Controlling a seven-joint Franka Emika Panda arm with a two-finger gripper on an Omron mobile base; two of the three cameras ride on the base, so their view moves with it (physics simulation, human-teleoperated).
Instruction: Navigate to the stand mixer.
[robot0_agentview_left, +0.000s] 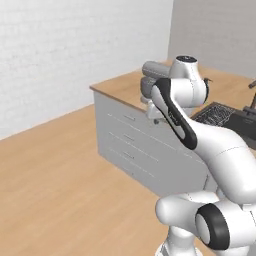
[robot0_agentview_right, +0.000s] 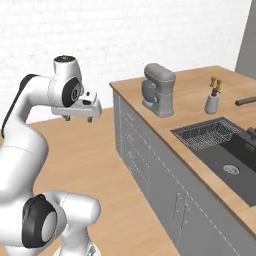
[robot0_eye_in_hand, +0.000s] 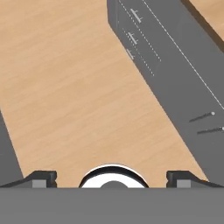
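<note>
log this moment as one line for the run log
phase: approaching | target: light grey stand mixer with metal bowl on wooden counter near its end, ahead | gripper: open, empty, over wood floor | sink further along

A white brick wall stands at twelve o'clock. The floor is light wood. At three o'clock, grey drawers sit under a wooden bench.

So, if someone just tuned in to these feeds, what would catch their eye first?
Probably the big white arm filling the foreground, its gripper open and hanging over the wooden floor. Next, the light grey stand mixer near the far end of the wooden counter, with the dark sink and its wire basket closer in.
</note>
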